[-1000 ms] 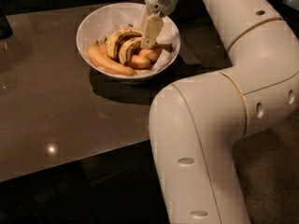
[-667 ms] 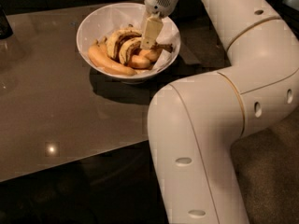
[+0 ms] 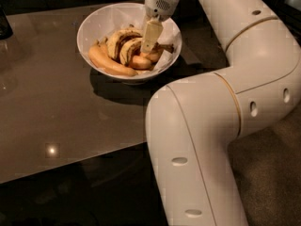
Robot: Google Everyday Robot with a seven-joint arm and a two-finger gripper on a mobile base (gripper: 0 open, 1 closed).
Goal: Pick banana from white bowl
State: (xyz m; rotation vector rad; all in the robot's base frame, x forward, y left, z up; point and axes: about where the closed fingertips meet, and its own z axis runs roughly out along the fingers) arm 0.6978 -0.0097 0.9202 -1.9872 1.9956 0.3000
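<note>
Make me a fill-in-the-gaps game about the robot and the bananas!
The streaked banana lies in a ___ bowl. The bowl stands ___ the brown table. The gripper reaches down to that banana, inside the ___.
Missing words: white; on; bowl.

The gripper [image 3: 148, 44], smooth matt cream plastic, sits toward 3 o'clock in the white bowl [image 3: 94, 25]; bowl glossy, ceramic-looking; table [image 3: 56, 107] polished, reflective brown; arm shell [image 3: 197, 140] satin-smooth plastic.
</note>
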